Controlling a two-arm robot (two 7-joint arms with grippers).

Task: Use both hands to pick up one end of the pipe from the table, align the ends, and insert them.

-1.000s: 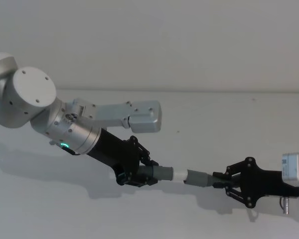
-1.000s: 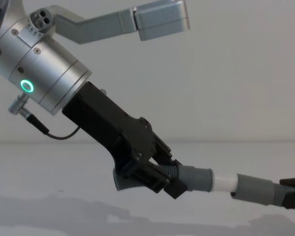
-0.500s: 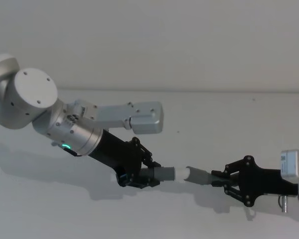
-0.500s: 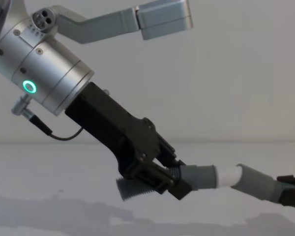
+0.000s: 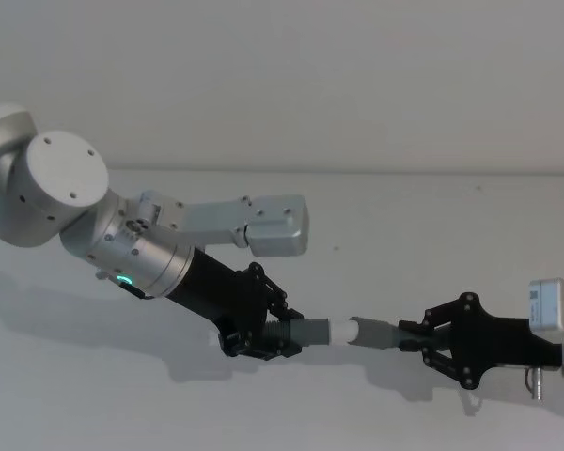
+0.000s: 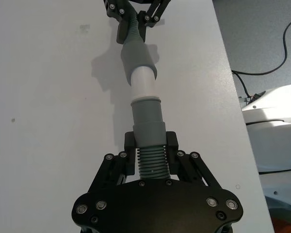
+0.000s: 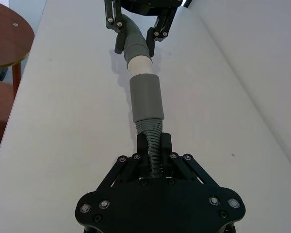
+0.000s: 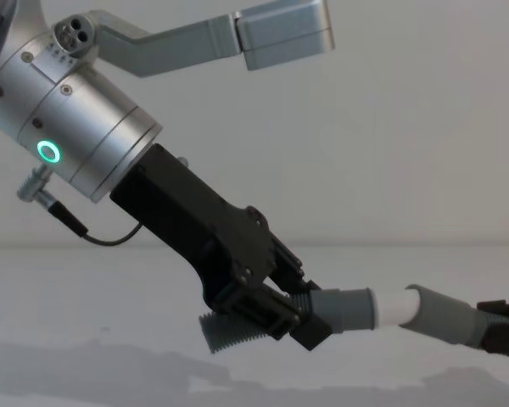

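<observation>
Left black two-fingered end effector (image 5: 263, 336) clamps the ribbed dark-grey plastic pipe piece with white sleeve (image 5: 310, 331); right end effector (image 5: 428, 340) clamps the dark-grey collared pipe piece (image 5: 376, 334), both above the white table (image 5: 432, 225). Mouths meet slightly angled. Judgement: level the right piece onto the sleeve's axis, then push straight together.

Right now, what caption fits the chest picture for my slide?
Left gripper and right gripper hold two grey pipe pieces mouth to mouth.

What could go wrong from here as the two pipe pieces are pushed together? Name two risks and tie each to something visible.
1. The right piece tilts against the left piece, so the white sleeve may jam at the mouth.
2. Both the left gripper and the right gripper grip ribbed hose, which could flex or slip under pushing force.
</observation>
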